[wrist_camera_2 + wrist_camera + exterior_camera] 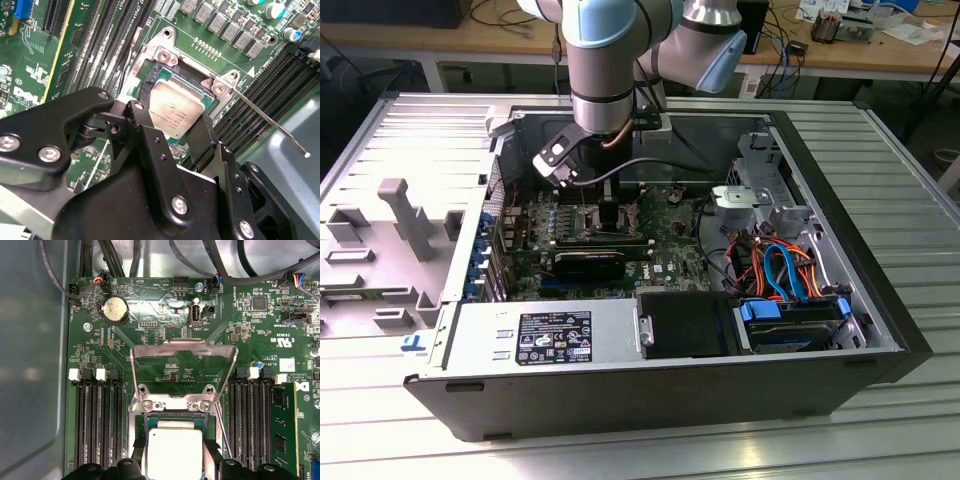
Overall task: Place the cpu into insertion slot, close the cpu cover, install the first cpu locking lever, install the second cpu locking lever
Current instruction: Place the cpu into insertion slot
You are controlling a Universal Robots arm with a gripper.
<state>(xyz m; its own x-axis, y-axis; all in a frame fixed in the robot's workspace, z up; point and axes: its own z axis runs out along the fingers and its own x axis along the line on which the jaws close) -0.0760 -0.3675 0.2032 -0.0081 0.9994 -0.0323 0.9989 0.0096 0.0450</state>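
In the second wrist view the tool [172, 132] hides from us the near edge of the cpu [175, 102] and part of the insertion slot [151, 80]. In the first wrist view the picture's edge cuts the cpu off. We cannot tell whether the tool grips it. In the exterior view the arm [605, 70] blocks the slot.

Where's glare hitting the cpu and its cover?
First wrist view: glare washes the cpu top near-white, and the raised cpu cover shines along its top bar. Second wrist view: cpu not washed out, dull grey. Exterior view: motherboard sits dim.
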